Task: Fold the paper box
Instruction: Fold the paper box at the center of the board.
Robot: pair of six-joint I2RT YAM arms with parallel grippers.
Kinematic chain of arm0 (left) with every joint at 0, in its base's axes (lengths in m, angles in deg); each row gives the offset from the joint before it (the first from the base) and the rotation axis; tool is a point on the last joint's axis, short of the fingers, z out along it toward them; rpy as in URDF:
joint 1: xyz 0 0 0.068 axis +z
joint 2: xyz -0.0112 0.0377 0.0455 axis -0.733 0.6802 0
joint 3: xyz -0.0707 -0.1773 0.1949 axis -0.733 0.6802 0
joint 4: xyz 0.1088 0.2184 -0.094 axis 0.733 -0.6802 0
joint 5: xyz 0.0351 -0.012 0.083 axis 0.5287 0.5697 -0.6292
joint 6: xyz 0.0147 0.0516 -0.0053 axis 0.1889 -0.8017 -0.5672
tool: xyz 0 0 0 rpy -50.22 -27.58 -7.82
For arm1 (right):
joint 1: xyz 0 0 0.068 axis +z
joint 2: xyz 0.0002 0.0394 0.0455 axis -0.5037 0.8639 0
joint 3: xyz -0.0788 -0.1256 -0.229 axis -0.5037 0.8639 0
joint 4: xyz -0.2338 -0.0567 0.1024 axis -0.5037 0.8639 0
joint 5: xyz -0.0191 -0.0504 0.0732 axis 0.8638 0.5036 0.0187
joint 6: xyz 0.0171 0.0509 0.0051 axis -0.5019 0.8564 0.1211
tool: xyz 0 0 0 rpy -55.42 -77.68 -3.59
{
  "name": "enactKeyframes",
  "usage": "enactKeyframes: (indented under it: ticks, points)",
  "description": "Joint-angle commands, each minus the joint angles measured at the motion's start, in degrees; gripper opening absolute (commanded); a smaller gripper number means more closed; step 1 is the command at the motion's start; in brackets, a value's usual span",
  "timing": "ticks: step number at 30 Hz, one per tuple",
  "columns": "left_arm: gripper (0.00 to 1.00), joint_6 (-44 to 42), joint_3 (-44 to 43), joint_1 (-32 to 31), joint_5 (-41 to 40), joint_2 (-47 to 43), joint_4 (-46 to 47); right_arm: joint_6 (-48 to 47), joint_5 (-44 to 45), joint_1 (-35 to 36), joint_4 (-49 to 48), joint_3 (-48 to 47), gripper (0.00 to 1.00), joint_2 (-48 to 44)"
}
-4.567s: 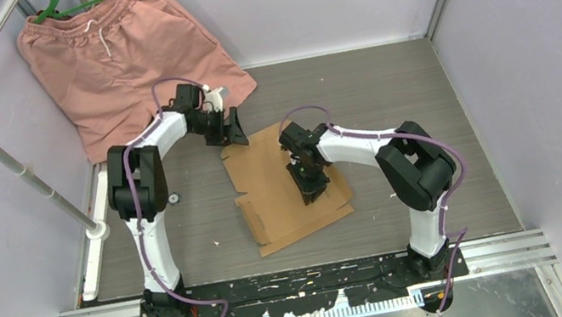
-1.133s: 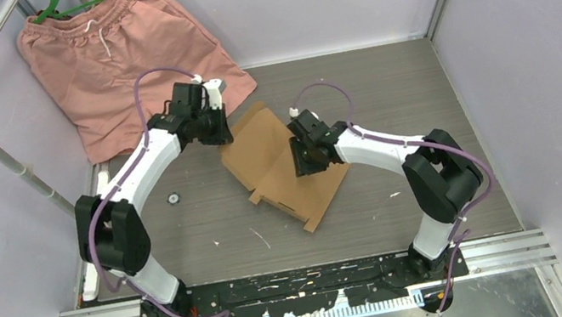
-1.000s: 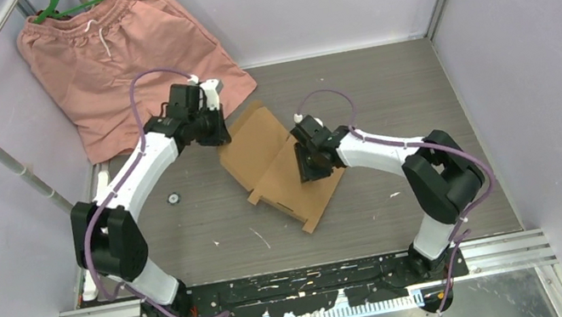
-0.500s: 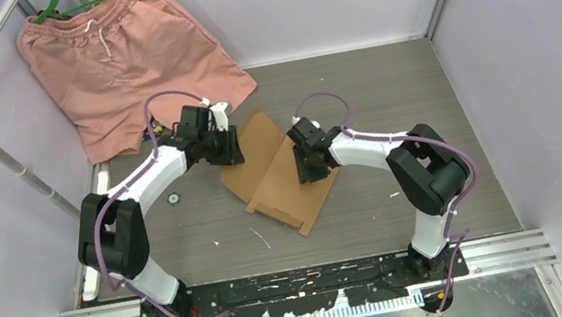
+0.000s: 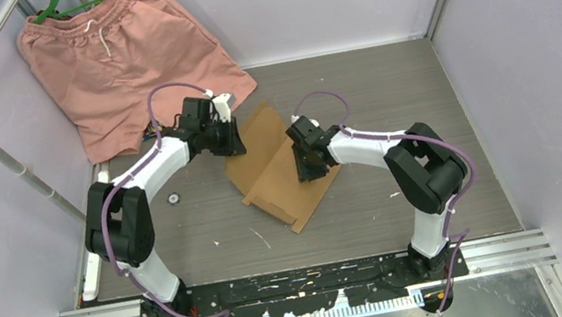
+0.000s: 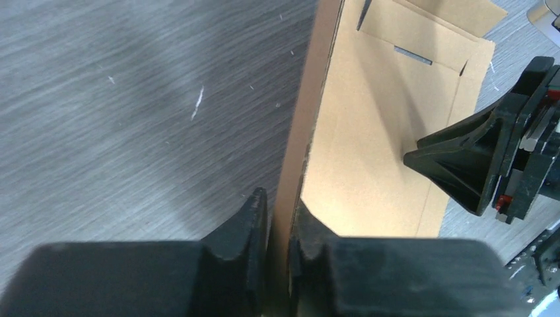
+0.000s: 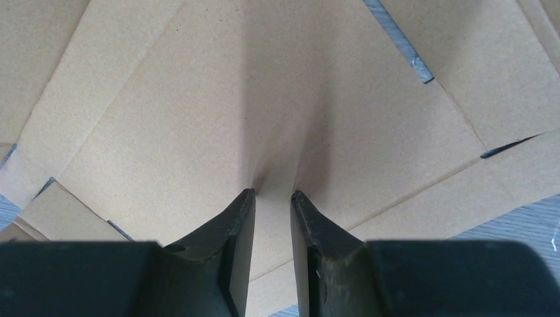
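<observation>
Paper box [image 5: 285,177] sits mid-table [image 5: 402,78], between my two arms, its far corner near the hem of the pink shorts [image 5: 114,57]. It is mostly a flat sheet, with the left-hand panel [image 6: 297,125] lifted off the table and standing on edge. My left jaws are at that lifted panel's far end. In the left wrist view the cardboard edge runs straight between the two fingers, one on each face, no visible gap either side, so the jaws are clamped on the panel. The rest of the sheet [image 6: 383,132] lies flat to the right of that edge, slots and notched flaps visible at its far end. My right jaws are over the middle of the sheet, pointing down at it. Right wrist view: fingers only slightly apart, tips on the cardboard face [image 7: 198,119], bare cardboard showing in the gap, nothing gripped between them. The fingers' shadows run up from the tips.
</observation>
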Motion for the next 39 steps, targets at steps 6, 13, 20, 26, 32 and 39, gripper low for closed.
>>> enactKeyframes:
  ticks: [6,13,20,26,32,39]
  points:
    - [0.04,-0.67,-2.66,-1.17,-1.48,-3.61,-3.09,2.06,-1.32,0.16,-6.67,2.78,0.30,5.40]
    - [0.04,-0.80,-6.43,-1.27,-0.43,-5.72,-7.82,3.66,-1.95,0.12,-8.30,1.42,0.28,7.05]
    - [0.05,1.67,-6.70,-1.96,4.87,-5.29,-6.16,4.09,-4.24,0.16,-8.11,-0.51,0.27,9.52]
    - [0.05,3.67,-6.21,-2.63,9.08,-4.39,-4.03,4.68,-4.69,0.16,-8.98,-0.76,0.26,11.15]
    - [0.05,6.17,-6.20,-3.47,12.87,-3.29,-1.34,5.12,-5.06,0.14,-9.51,-1.08,0.26,12.31]
    - [0.05,7.42,-6.44,-4.81,14.62,-1.98,-0.32,5.40,-5.53,0.15,-10.02,-1.26,0.26,13.23]
